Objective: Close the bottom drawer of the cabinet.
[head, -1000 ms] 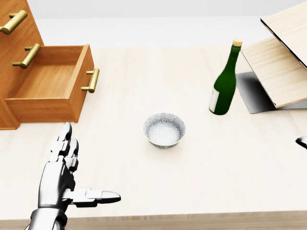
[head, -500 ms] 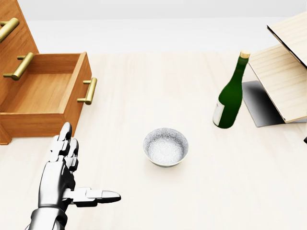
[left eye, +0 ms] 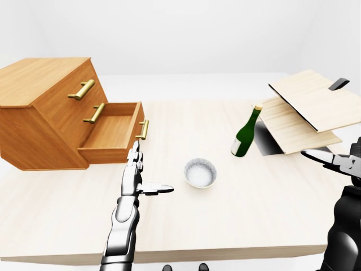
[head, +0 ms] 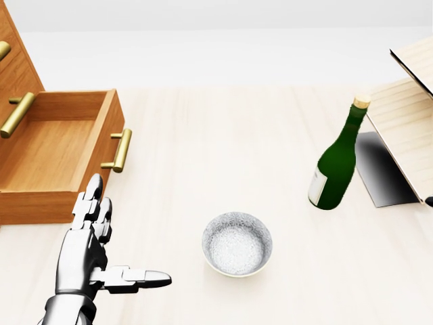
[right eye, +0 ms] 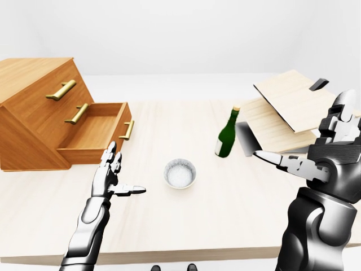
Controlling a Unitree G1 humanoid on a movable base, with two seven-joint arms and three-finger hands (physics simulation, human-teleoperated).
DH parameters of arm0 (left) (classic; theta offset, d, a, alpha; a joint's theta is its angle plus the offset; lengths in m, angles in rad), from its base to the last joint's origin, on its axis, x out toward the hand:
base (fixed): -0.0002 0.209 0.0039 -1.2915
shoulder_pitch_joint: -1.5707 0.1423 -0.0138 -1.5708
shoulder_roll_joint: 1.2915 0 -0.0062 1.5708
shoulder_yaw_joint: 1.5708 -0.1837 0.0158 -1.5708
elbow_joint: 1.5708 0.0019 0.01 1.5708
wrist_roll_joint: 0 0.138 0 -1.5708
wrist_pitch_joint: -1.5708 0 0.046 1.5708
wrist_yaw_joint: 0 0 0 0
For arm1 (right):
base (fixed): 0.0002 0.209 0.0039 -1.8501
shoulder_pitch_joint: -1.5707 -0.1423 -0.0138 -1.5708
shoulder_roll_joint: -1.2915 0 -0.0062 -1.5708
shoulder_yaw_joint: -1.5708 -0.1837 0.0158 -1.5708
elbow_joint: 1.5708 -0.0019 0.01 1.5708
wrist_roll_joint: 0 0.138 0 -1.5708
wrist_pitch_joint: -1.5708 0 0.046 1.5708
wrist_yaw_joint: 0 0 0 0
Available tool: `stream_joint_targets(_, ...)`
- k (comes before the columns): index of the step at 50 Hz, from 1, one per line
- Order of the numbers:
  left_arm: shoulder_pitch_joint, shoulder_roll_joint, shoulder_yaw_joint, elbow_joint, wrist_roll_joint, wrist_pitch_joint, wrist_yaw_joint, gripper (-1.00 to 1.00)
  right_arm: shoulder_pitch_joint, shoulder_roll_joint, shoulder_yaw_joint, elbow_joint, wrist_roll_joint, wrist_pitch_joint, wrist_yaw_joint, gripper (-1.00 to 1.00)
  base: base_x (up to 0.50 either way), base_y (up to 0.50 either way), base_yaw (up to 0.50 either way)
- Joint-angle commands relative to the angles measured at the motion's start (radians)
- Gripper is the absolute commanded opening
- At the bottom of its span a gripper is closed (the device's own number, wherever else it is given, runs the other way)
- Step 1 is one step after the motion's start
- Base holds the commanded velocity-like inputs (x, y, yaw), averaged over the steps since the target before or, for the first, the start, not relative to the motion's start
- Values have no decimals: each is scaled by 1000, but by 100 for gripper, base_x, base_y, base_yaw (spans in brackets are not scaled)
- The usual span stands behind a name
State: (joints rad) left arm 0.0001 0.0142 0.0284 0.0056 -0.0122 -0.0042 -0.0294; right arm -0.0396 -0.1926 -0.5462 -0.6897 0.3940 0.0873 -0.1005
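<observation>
A wooden cabinet stands at the left of the table. Its bottom drawer is pulled out and empty, its brass handle facing right. My left hand is open just below the drawer's near corner, fingers straight up and thumb pointing right, touching nothing. In the right-eye view my right hand is raised at the right edge, open and empty, far from the drawer.
A speckled bowl sits mid-table, right of my left hand. A green bottle stands upright further right, beside leaning wooden boards. Two more brass handles show above the drawer.
The whole head view has shifted: cabinet, bowl and bottle slid down the picture and look larger, so the camera has moved closer. My left hand keeps its pose.
</observation>
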Motion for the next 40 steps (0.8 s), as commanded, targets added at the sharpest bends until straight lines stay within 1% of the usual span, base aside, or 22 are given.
stream_joint_targets(1,3,0,-1,-8,-1,6,-1,100,1,0,-2,-5,6,0,2,100,23,0,0)
stream_joint_targets(10,3,-1,-1,-8,0,4,-1,100,2,0,-4,-8,7,0,3,100,23,0,0)
stream_joint_targets(13,3,-1,-1,-11,0,8,-1,100,0,0,-1,-9,6,0,1,100,23,0,0)
stream_joint_targets(18,-2,0,0,-3,1,5,1,100,-2,-1,-5,-6,7,0,-3,100,22,0,0)
stream_joint_targets(23,-6,0,0,-2,1,9,1,100,-3,-1,-1,-7,8,0,-4,100,2,0,0)
stream_joint_targets(28,-33,2,2,-4,-2,35,4,100,-2,2,7,-1,2,0,-1,100,0,0,0)
stream_joint_targets(33,-141,2,1,139,9,9,23,100,-1,2,9,-7,3,0,2,100,0,0,0)
stream_joint_targets(34,-178,8,0,190,23,-4,31,100,-1,2,5,-8,7,0,3,100,0,0,0)
stream_joint_targets(36,-216,13,8,236,17,-13,33,100,-2,2,7,-4,6,0,3,100,0,0,0)
stream_joint_targets(38,-257,21,17,302,15,-34,36,100,0,3,7,-6,6,0,4,100,0,0,0)
stream_joint_targets(39,-290,27,22,350,13,-43,37,100,3,5,7,-3,7,0,7,100,0,0,0)
stream_joint_targets(40,-305,31,23,379,18,-60,42,100,5,6,8,-2,6,0,8,100,0,0,0)
